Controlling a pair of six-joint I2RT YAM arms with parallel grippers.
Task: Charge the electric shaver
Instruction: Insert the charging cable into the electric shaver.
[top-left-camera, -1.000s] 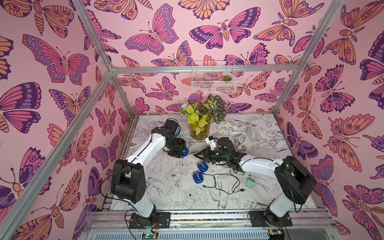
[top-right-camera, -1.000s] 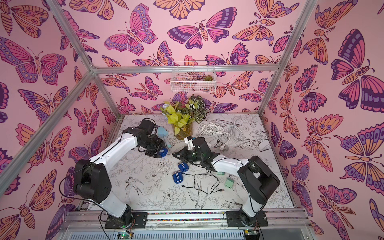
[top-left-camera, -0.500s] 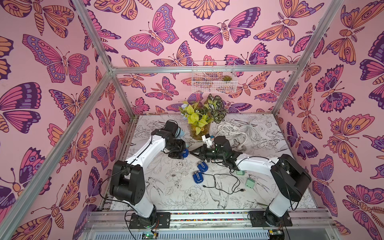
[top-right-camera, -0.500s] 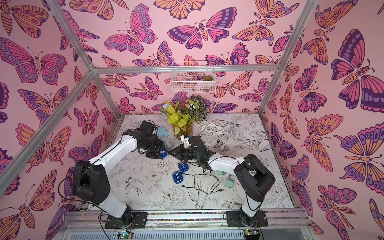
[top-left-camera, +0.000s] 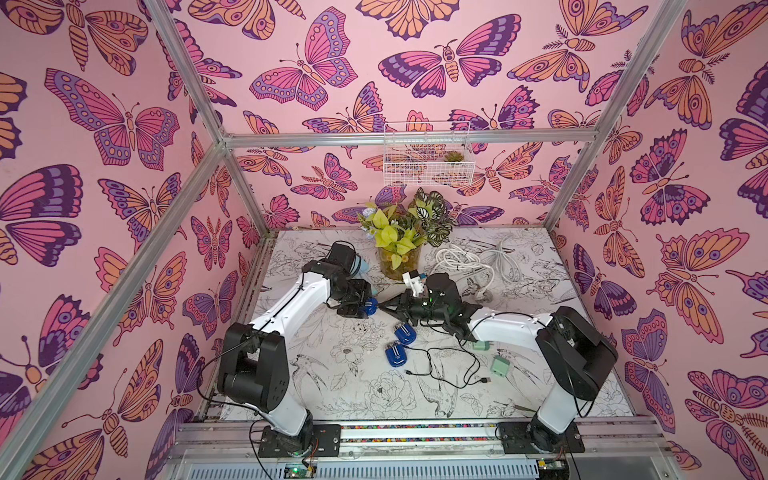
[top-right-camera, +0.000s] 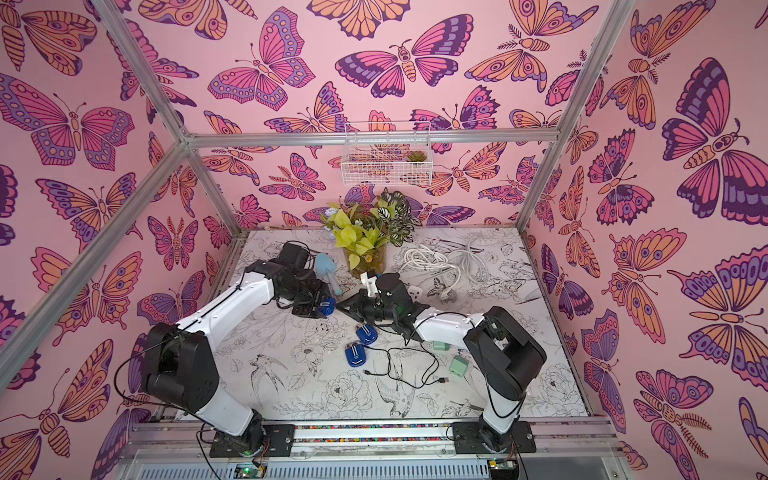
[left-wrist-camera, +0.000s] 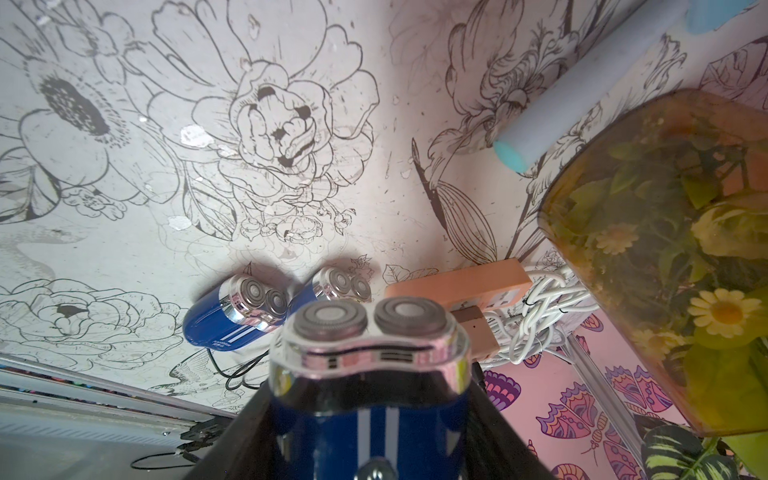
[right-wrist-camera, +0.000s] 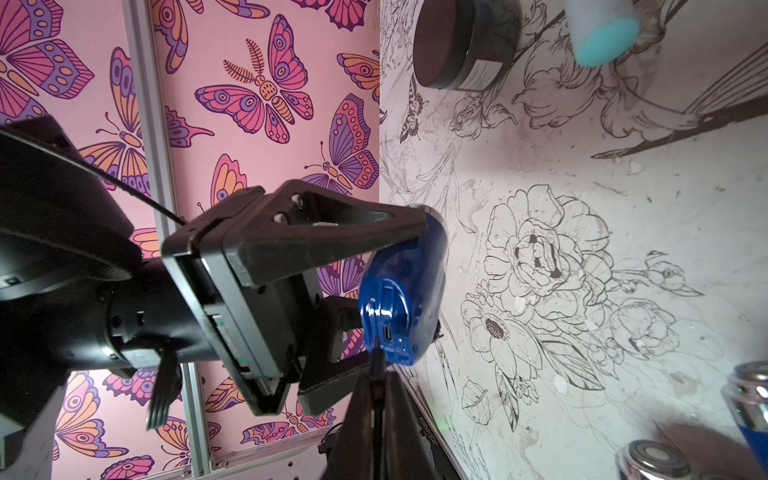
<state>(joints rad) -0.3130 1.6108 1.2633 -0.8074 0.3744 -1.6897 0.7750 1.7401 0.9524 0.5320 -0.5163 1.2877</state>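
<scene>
Reaches forward and inward with the left arm, elbow bent and wrist turned sideways, aiming the left claw (top-left-camera: 360, 305) mostly down, with the right claw's tip close at its side, just above the table (top-left-camera: 332, 374). Clamps a blue shaver (top-left-camera: 372, 306) in the left claw, jaws about half spread around its body, port end turned toward the right claw. Stretches the right arm in low from the opposite side, forearm near level, wrist close over the table. Pinches a black plug (right-wrist-camera: 377, 359) in the right claw, jaws closed tight on it, with the cable (top-left-camera: 440, 365) trailing back under that arm in loose loops. Brings the plug tip right up to the shaver's base, just beside the port (right-wrist-camera: 387, 333) and not seated in it; cannot tell whether touching. Has two spare shavers (top-left-camera: 405, 333) flat on the table just under and behind the right claw, toward the robot's base, the nearer one close beneath its wrist. Has a vase (top-left-camera: 399, 266) of leaves near and beyond both claws, a pale blue trowel (top-right-camera: 326, 270) beside it just past the left claw, and a black jar (right-wrist-camera: 461, 41) farther past that claw. Has white cords (top-left-camera: 469, 257) and a power strip (left-wrist-camera: 457, 286) off past the right claw's wrist toward the back, and two green adapters (top-left-camera: 500, 365) well behind that claw, by the forearm.
</scene>
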